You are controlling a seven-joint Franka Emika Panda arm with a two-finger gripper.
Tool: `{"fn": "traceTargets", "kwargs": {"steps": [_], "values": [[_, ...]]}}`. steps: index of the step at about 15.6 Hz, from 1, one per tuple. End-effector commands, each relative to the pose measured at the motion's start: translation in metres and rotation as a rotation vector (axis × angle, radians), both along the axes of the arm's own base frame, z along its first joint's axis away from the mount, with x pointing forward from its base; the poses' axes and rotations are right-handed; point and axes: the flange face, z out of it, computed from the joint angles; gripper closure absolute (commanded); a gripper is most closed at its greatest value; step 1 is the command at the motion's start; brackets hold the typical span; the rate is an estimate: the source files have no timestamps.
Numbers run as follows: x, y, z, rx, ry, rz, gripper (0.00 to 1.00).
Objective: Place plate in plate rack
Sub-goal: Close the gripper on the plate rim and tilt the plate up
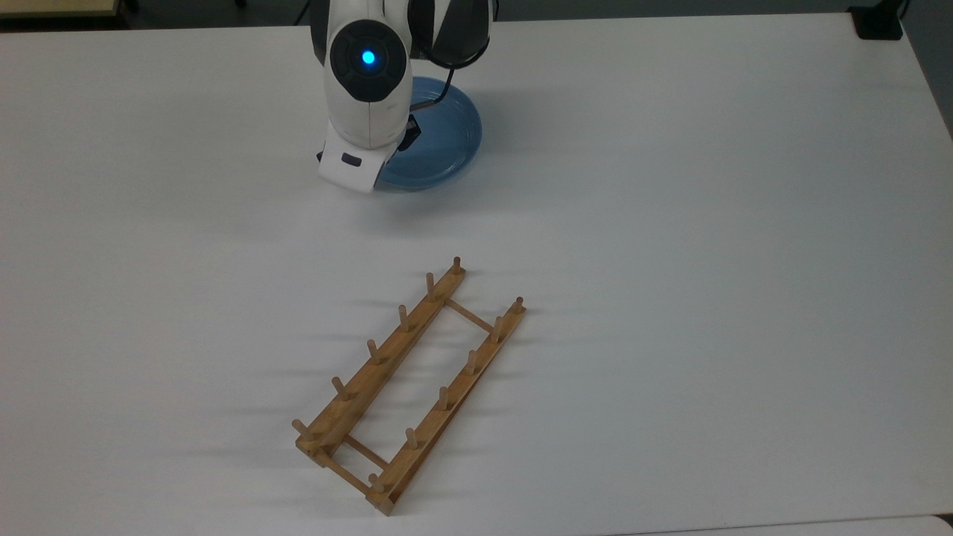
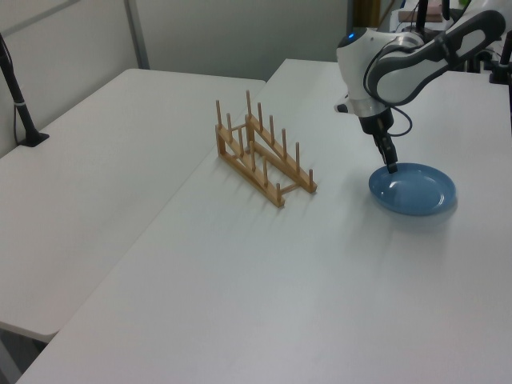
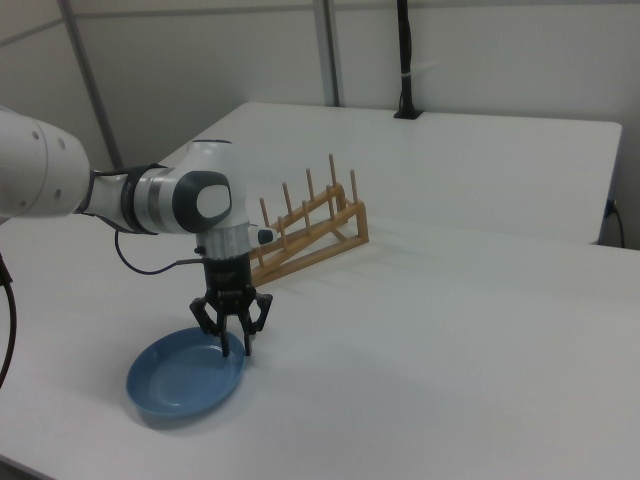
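The light-blue plate (image 1: 447, 138) lies flat on the white table (image 1: 670, 223), also seen as the plate (image 2: 416, 190) and the plate (image 3: 180, 385). The wooden plate rack (image 1: 409, 380) stands apart from it with nothing in its slots; it is the same plate rack (image 2: 260, 152) and plate rack (image 3: 310, 235) elsewhere. My gripper (image 3: 236, 347) points down at a slant at the plate's rim on the side facing the rack. It is open, one finger inside the rim and one outside. In the left view the gripper (image 2: 391, 166) reaches down to the rim. In the top view the arm's white wrist (image 1: 365, 89) covers the plate's left part.
A black post on a base (image 2: 20, 96) stands on the neighbouring table, seen as the post (image 3: 405, 60) at the back of the right view. A black base (image 1: 878, 22) sits at the top view's upper right corner. The table's front edge (image 1: 744, 525) runs close below the rack.
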Motion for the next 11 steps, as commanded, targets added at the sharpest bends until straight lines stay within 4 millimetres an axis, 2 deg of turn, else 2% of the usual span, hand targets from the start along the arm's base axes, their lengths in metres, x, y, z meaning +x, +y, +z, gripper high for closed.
{"fn": "traceTargets", "kwargs": {"steps": [1, 6, 7, 10, 11], "values": [[0.002, -0.002, -0.007, -0.01, -0.012, 0.042, 0.7], [0.004, -0.006, -0.003, -0.017, -0.022, 0.04, 0.97], [0.004, -0.006, -0.002, -0.017, -0.02, 0.04, 1.0], [0.011, -0.003, 0.01, -0.021, -0.044, 0.031, 1.0], [0.015, -0.002, 0.019, -0.022, -0.06, 0.03, 1.0]]}}
